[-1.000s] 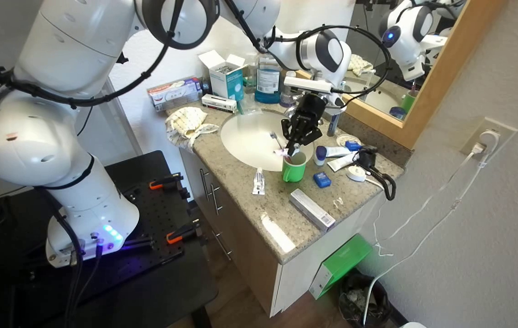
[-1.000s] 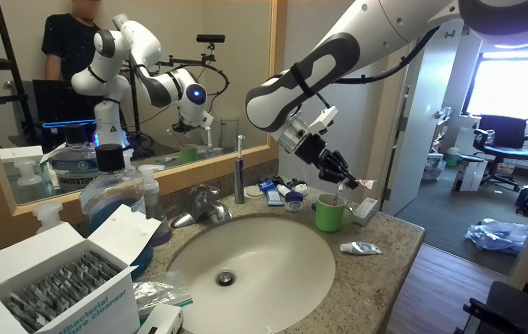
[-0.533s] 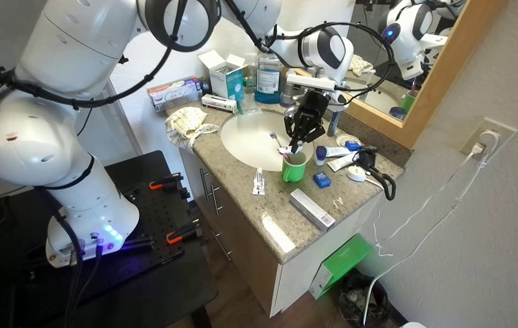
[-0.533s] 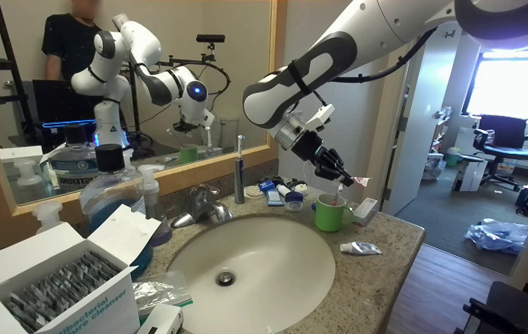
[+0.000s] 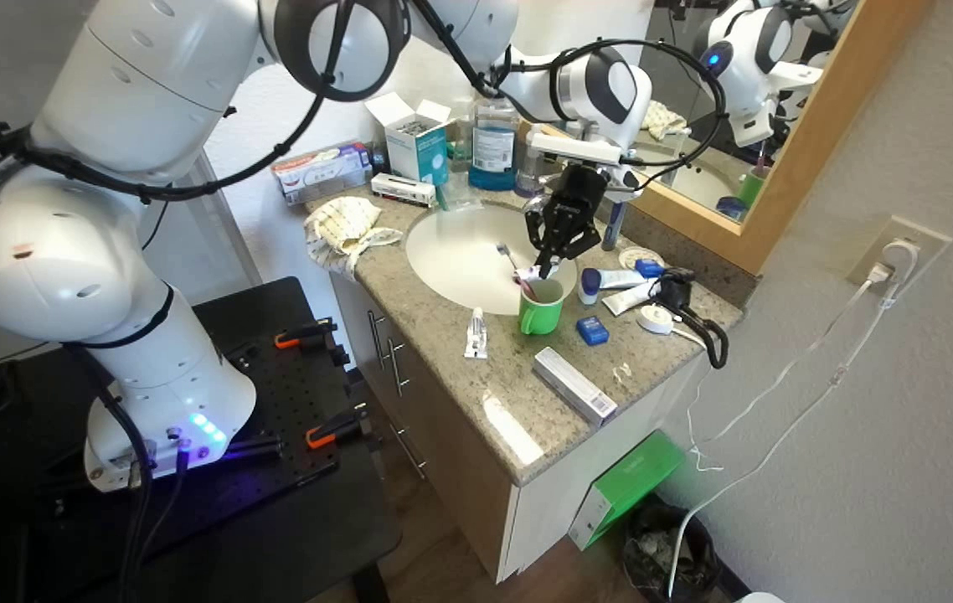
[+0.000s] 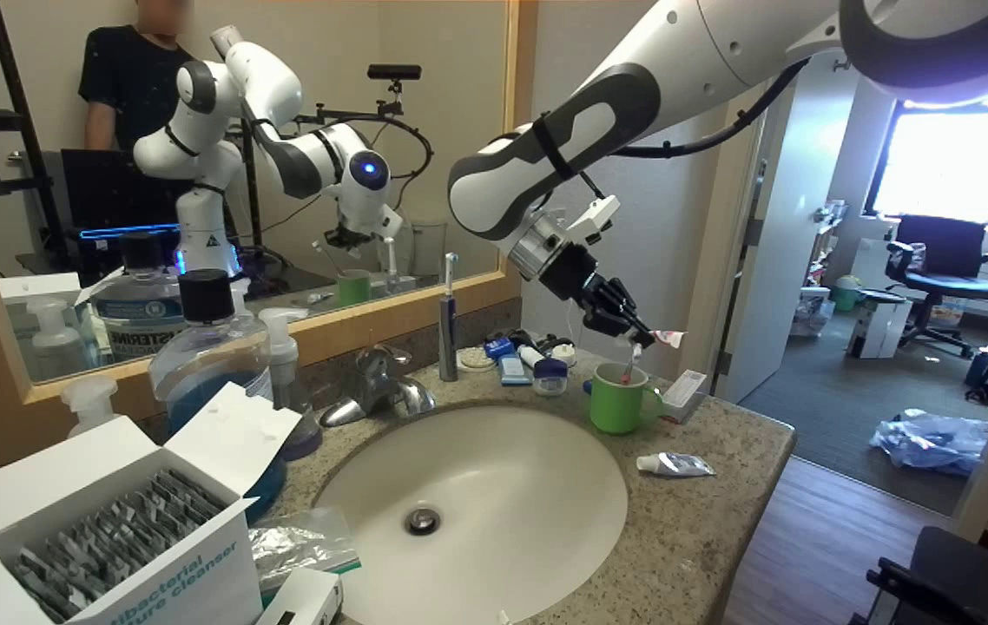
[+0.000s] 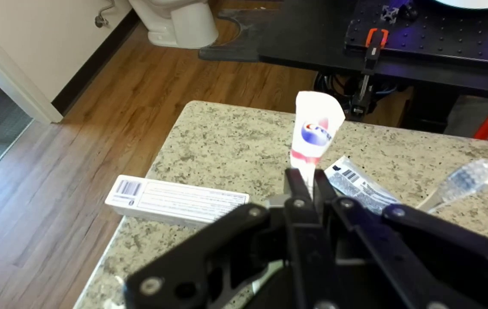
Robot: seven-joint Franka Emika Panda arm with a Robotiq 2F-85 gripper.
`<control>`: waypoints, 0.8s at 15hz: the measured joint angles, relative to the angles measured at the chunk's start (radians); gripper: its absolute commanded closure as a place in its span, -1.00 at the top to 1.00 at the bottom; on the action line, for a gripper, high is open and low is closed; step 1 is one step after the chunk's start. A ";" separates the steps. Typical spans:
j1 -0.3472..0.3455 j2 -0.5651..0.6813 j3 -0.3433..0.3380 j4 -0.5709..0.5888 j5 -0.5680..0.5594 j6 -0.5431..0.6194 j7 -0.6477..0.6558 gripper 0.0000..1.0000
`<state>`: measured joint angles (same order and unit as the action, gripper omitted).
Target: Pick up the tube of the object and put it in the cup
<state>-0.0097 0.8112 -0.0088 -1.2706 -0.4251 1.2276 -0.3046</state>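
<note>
My gripper (image 7: 306, 176) is shut on the lower end of a small whitish tube (image 7: 315, 128) with a red band and blue print. The tube sticks out beyond the fingertips. In an exterior view the tube (image 6: 669, 338) points sideways from the gripper (image 6: 643, 339), above the handle side of the green cup (image 6: 615, 410). In an exterior view the tube (image 5: 528, 273) and gripper (image 5: 552, 265) are just above the cup (image 5: 540, 316). The cup stands upright on the counter with a toothbrush (image 6: 628, 373) leaning in it. In the wrist view the cup is mostly hidden behind the gripper.
A second, silvery tube (image 5: 476, 335) lies beside the cup. A long box (image 5: 574, 385) lies near the counter edge. The sink basin (image 6: 494, 495) is beside the cup. A blue floss box (image 5: 592, 330) and a blue-lidded jar (image 6: 549, 377) stand nearby. The toothbrush head (image 7: 469, 182) rises near the gripper.
My gripper, holding the tube, has moved slightly toward the mirror side, to the left in an exterior view with the sink in front. The cup and counter items have not moved.
</note>
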 measured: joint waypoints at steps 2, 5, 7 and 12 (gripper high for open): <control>-0.001 0.018 0.000 0.025 0.000 -0.026 -0.023 -0.95; 0.000 0.038 0.000 0.077 0.000 -0.078 -0.044 -0.95; 0.002 0.044 0.000 0.100 0.000 -0.095 -0.046 -0.92; 0.006 0.046 0.001 0.127 0.000 -0.115 -0.046 0.12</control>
<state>-0.0036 0.8572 -0.0082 -1.1440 -0.4251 1.1126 -0.3502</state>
